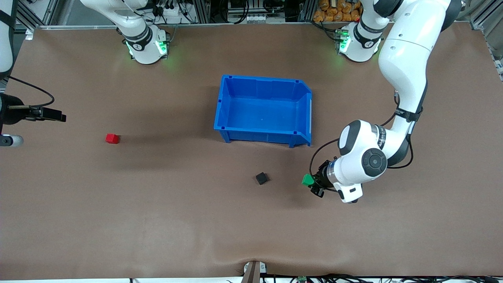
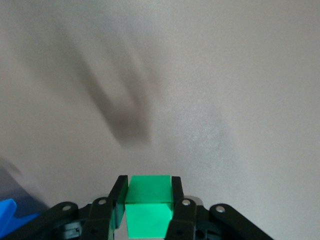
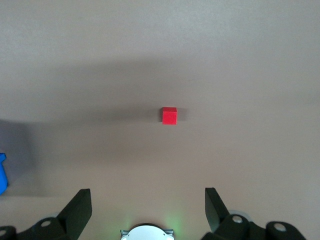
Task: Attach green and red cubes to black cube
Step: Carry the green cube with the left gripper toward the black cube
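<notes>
My left gripper [image 1: 313,184] is shut on the green cube [image 1: 307,180], one finger on each side of it. It holds the cube over bare table, a short way from the black cube [image 1: 261,178] toward the left arm's end. In the left wrist view the green cube [image 2: 148,210] fills the gap between the fingers [image 2: 118,192]. The red cube [image 1: 112,138] lies alone toward the right arm's end. My right gripper [image 1: 59,116] hangs open and apart from it at that end of the table. The right wrist view shows the red cube [image 3: 169,115] well ahead of the open right gripper [image 3: 148,196].
A large blue bin [image 1: 305,114] with nothing in it stands mid-table, farther from the front camera than the black cube. The brown table runs bare around the cubes. Both arm bases stand along the table's edge farthest from the front camera.
</notes>
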Robot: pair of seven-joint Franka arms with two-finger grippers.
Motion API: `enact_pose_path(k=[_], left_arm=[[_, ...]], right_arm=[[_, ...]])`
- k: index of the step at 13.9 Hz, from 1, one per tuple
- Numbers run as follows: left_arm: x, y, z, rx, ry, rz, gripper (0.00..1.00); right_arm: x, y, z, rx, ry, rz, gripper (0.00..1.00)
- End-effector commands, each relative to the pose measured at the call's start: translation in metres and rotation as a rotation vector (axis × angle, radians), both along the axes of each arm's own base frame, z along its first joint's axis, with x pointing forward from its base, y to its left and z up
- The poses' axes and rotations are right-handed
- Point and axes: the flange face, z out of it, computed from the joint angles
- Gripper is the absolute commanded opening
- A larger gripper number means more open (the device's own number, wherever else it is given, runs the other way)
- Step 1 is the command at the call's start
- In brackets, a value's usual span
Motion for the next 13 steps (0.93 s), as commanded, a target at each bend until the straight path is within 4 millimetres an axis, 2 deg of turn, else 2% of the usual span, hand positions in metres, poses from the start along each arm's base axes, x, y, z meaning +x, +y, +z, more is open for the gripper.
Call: enact_pose_path(k=[1, 5, 9, 13], left_arm=[[0.003, -0.023, -0.008, -0.008, 0.018, 0.06, 0.0], [0.001, -0.047, -0.025, -0.018, 0.016, 0.164, 0.0], [-0.003, -0.067, -0.04, -0.029, 0.013, 0.318, 0.0], [-0.013, -0.084, -0.045, -0.026, 0.032, 0.364, 0.0]], right_arm=[[0.001, -0.003, -0.006, 0.004, -0.006, -0.001, 1.0], [0.006, -0.003, -0.016, 0.001, 0.0, -0.006, 1.0], [0.01, -0.018, -0.029, 0.011, 0.003, -0.036, 1.0], [0.013, -0.023, -0.042, 0.011, 0.012, -0.046, 1.0]])
